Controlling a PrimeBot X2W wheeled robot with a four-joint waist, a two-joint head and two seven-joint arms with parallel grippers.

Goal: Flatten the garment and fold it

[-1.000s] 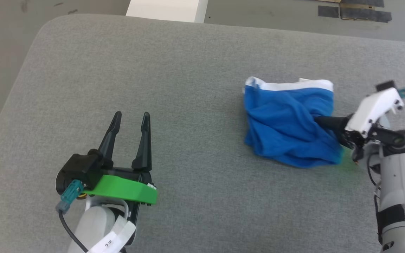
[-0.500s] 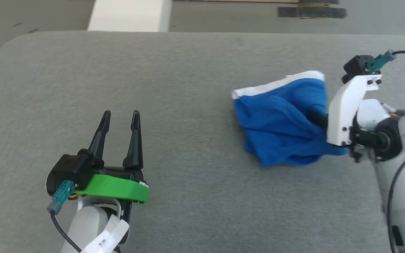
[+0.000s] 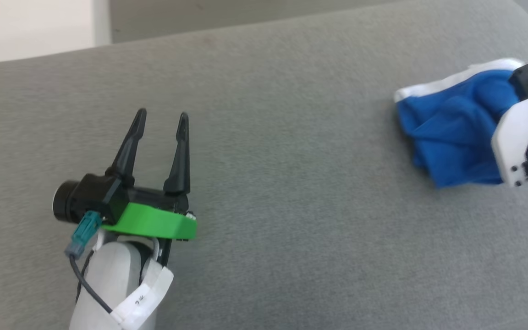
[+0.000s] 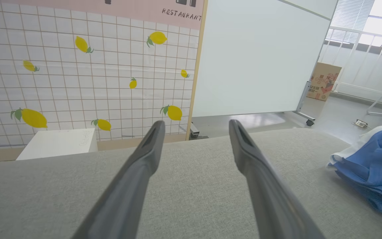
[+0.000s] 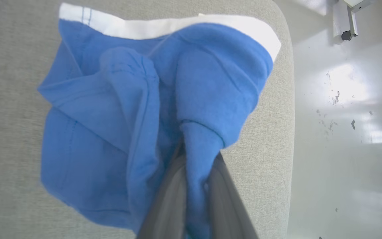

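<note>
R hand pinching blue shorts fold; L hand wide, empty. Wall sign reads "RESTAURAN…".

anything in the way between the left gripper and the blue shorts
Nothing visible does. Bare grey cushion lies between the open left gripper and the shorts, which sit crumpled well off to its right, near the cushion's edge. The right gripper is shut on a fold of them.
</note>
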